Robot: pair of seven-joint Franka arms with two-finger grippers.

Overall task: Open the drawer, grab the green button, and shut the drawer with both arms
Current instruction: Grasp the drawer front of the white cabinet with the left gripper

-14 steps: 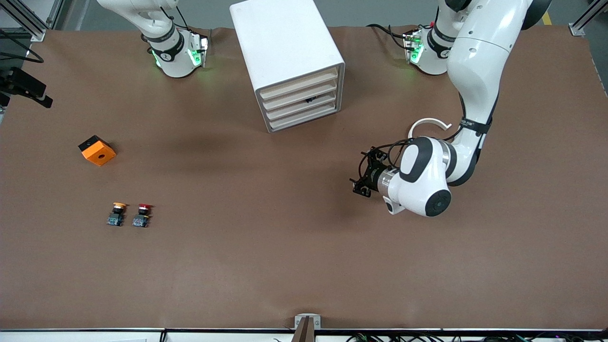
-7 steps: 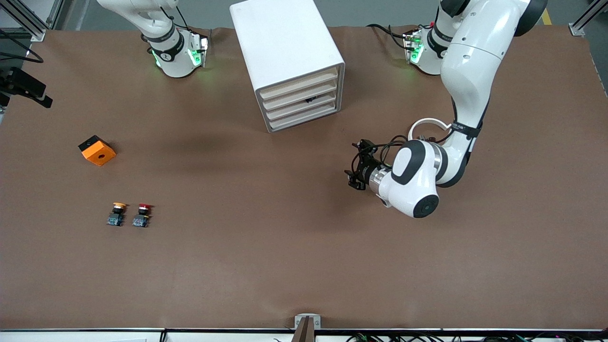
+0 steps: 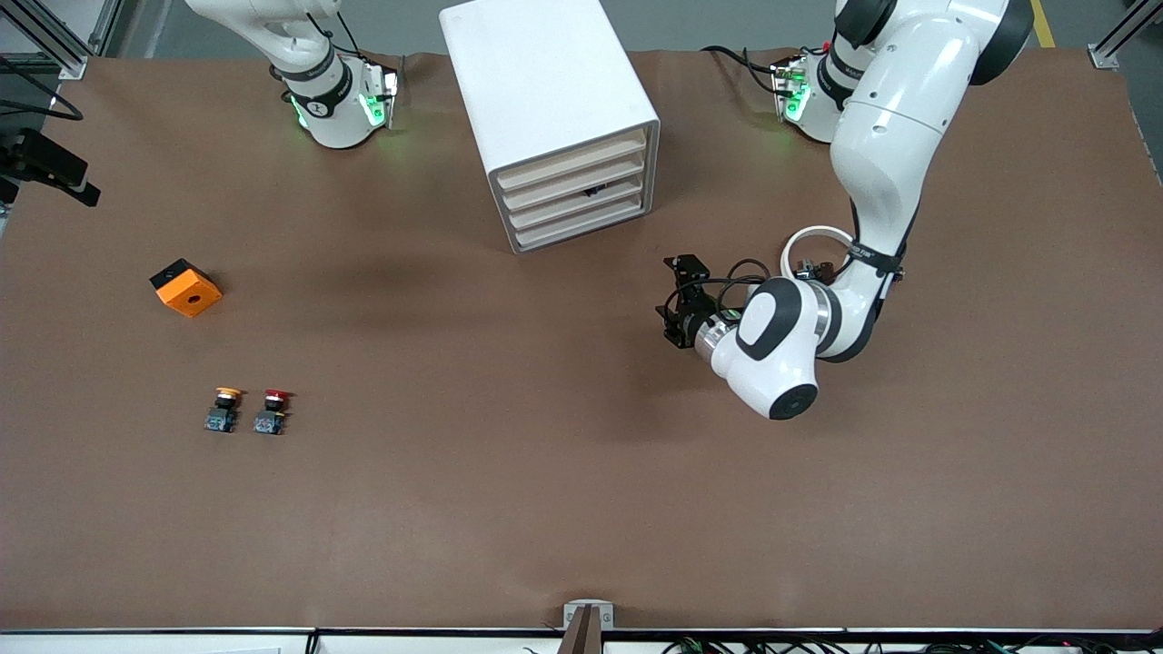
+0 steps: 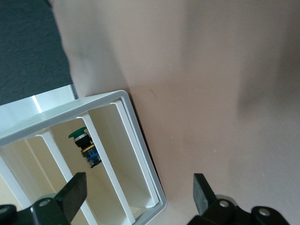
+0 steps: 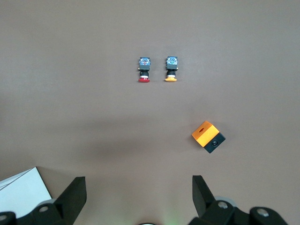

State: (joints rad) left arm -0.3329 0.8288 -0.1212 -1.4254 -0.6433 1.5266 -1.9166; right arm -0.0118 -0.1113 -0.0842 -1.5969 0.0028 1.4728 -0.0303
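- While the left arm comes down from its base at about one o'clock in the front view, it folds at a low elbow and turns its wrist toward the white drawer cabinet; the left gripper hangs over bare table in front of the cabinet's drawer fronts, toward the left arm's end, and touches nothing.
- From the same view, the right arm waits, drawn up at its base near eleven o'clock, with its gripper in sight at the left edge.
- Toward the right arm's end lie an orange block and, nearer the camera, a yellow-capped button just beside a red-capped button.
- Seen from the left wrist, the two black fingers stand wide apart and empty, pointed at the cabinet's open-looking shelf face; the button, green cap on a black and blue body, sits inside one compartment.
- Seen from the right wrist, the right gripper hangs high with its fingers spread wide and nothing between them, looking down on the red-capped button, the yellow-capped button, the orange block and a white corner of the cabinet.
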